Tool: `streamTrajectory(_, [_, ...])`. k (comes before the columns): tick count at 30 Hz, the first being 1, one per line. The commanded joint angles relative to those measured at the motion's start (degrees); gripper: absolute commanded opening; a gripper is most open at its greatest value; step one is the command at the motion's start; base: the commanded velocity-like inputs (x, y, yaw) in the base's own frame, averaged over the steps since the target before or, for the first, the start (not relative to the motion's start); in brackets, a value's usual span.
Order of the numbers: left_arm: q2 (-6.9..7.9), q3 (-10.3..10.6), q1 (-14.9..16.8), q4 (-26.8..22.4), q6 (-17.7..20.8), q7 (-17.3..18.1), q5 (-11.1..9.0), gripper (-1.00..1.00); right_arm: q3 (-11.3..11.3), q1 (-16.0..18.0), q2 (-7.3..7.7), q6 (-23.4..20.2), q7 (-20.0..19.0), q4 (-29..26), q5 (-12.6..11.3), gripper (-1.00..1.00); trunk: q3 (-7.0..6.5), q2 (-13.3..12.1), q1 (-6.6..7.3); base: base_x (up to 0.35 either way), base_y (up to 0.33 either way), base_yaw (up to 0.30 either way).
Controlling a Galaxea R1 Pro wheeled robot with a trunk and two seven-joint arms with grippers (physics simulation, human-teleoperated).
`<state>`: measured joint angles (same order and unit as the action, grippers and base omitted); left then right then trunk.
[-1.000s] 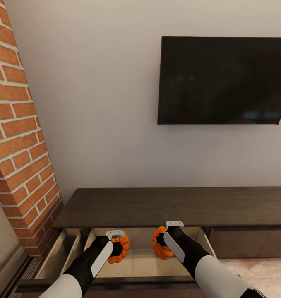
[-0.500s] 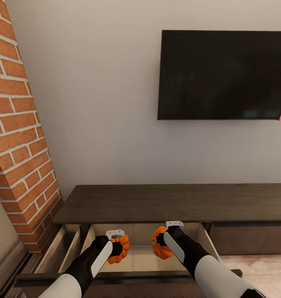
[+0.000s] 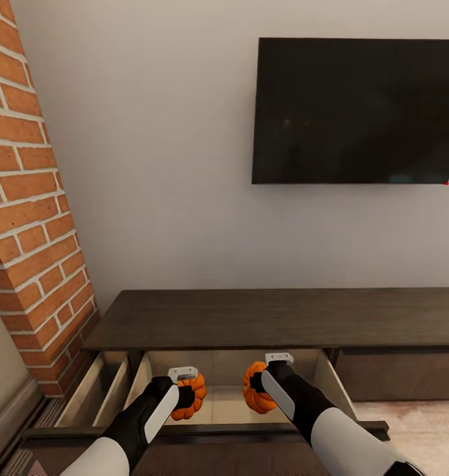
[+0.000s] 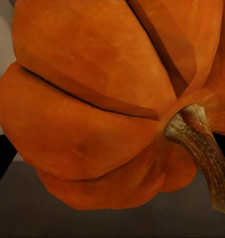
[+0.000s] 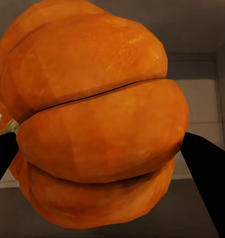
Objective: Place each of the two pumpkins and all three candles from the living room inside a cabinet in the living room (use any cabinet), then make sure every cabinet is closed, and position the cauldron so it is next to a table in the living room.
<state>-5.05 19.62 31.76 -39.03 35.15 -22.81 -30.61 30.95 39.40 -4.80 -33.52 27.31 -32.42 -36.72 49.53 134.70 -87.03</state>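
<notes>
The dark-brown cabinet (image 3: 270, 317) stands against the wall with a wide drawer (image 3: 227, 406) pulled out, its inside pale beige. Both arms reach over that drawer. My left gripper (image 3: 188, 395) is shut on a ribbed orange pumpkin (image 3: 196, 385); up close this pumpkin (image 4: 92, 99) shows a brown stem (image 4: 201, 144). Shut on the other pumpkin (image 3: 254, 400) is my right gripper (image 3: 256, 382). In the right wrist view this pumpkin (image 5: 97, 124) sits between black fingers (image 5: 206, 163), with the drawer floor behind it. Both pumpkins hang just above the drawer floor.
A second narrower drawer (image 3: 95, 396) stands open at the left. A brick column (image 3: 32, 218) rises at the left and a black TV (image 3: 356, 109) hangs on the wall. The open drawer's front edge (image 3: 204, 433) crosses below my arms. Pale floor (image 3: 422, 430) lies at the right.
The whole picture has shifted upward, so the camera moved. Against the cabinet, both grippers and their pumpkins now sit slightly lower inside the open drawer. Both grips are unchanged.
</notes>
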Motion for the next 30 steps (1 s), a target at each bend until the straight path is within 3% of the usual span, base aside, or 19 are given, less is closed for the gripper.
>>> streamTrajectory(1, [0.05,0.24,0.04,-0.08,0.00,-0.59,-0.50,-1.00,0.34,0.07,0.02,-0.08,0.53,-0.06,-0.55,-1.00,0.24,0.45,-0.21,0.000,0.000,0.000])
streamTrajectory(7, [0.20,0.18,0.03,-0.36,-2.21,-0.28,-0.50,-1.00,0.34,0.07,-0.05,-0.08,0.55,-0.06,-0.55,-1.00,1.32,2.85,-1.53,0.000,0.000,0.000])
streamTrajectory(11, [0.29,0.16,-0.02,-0.77,-5.68,-0.23,-0.44,-1.00,0.36,0.07,-0.17,-0.06,0.48,-0.06,-0.55,-1.00,1.32,2.85,-1.53,0.000,0.000,0.000])
streamTrajectory(18, [0.41,0.15,0.06,-4.69,-6.47,-0.35,-0.06,-1.00,0.39,0.07,-0.20,0.60,0.32,-0.09,-0.55,-1.00,1.68,3.65,-1.97,0.000,0.000,0.000])
streamTrajectory(30, [1.00,0.24,0.05,-5.26,-8.29,-0.44,-0.01,-1.00,0.50,0.07,-0.18,8.27,0.21,0.04,-0.12,-1.00,3.83,8.47,-4.61,0.000,0.000,0.000])
